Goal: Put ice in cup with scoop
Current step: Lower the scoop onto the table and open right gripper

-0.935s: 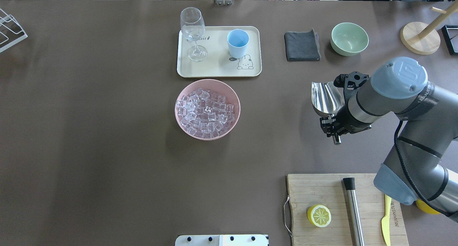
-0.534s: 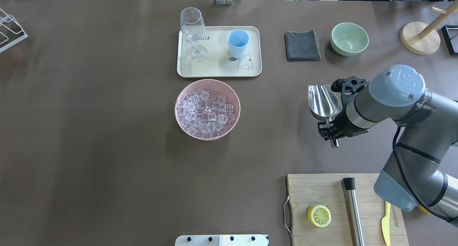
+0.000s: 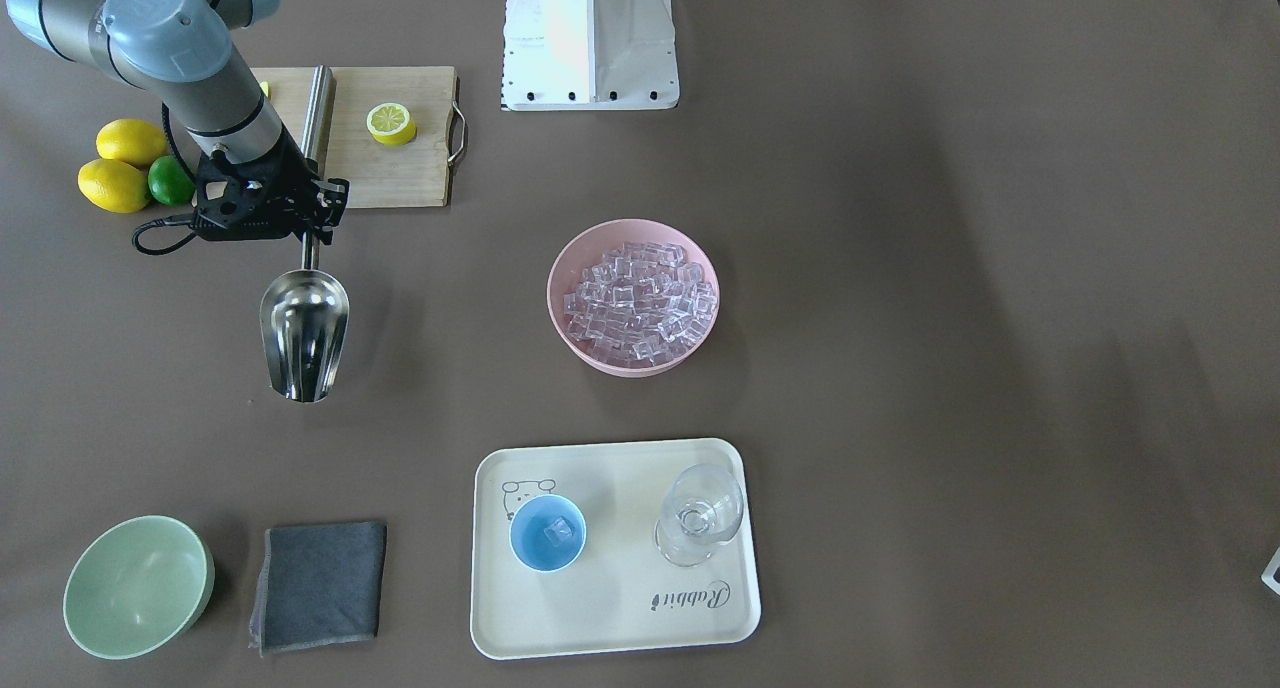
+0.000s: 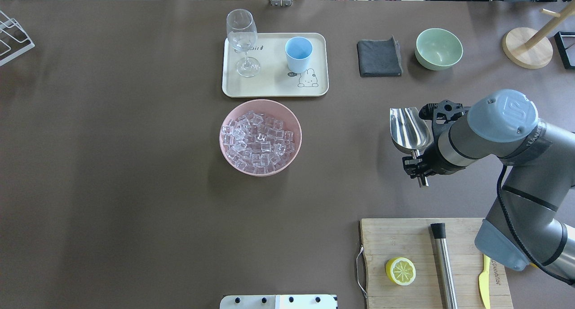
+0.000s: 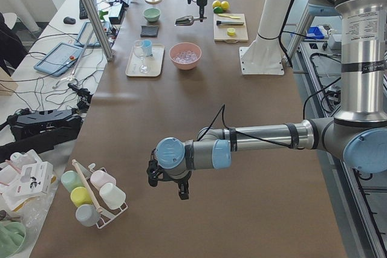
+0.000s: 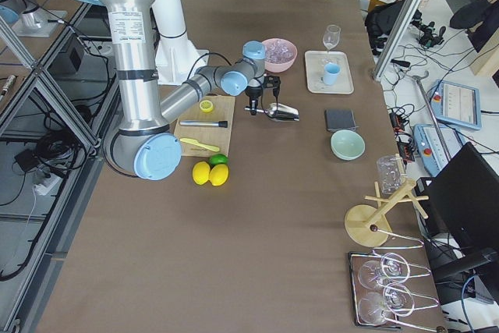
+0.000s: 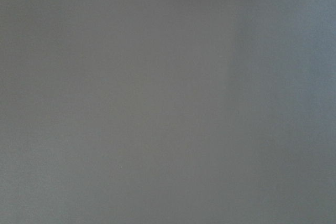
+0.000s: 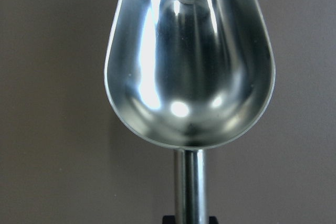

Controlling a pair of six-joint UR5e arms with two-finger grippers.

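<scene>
Gripping the thin rod handle, the right gripper (image 4: pixel 417 164) was clamped on the scoop (image 4: pixel 409 128), which hung over bare table (image 4: pixel 134 187) well to the right of the pink bowl (image 4: pixel 291 160). The scoop's long axis ran straight away from the robot, with the handle end nearest it and the trough's open mouth pointing toward the grey cloth (image 4: pixel 379 57) at the far side. The right wrist view showed the trough empty. Most of the ice (image 4: pixel 259 138) lay heaped in the bowl. The cup (image 4: pixel 298 54) stood upright on the tray (image 4: pixel 274 86) beside a wine glass (image 4: pixel 242 39). Only the front-facing view looked into the cup, where one cube seemed to lie at the bottom. The left gripper (image 5: pixel 181 193) appeared only in the left side view, low over the table, and I could not tell whether its fingers were apart or together.
</scene>
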